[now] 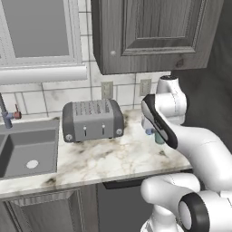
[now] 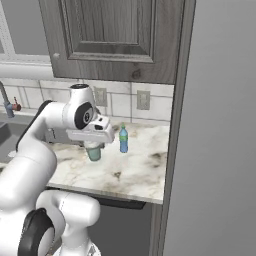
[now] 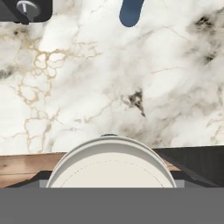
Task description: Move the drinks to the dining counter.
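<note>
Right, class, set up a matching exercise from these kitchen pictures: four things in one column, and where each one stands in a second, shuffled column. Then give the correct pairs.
Things:
1. toaster
2. blue bottle
3. teal cup
4. sink

Places:
A. directly under the gripper
B. set into the worktop at its left end
C. upright on the marble, right of the cup in the right base view
D. on the worktop against the tiled wall, beside the sink

Pairs: 1-D, 2-C, 3-A, 4-B
</note>
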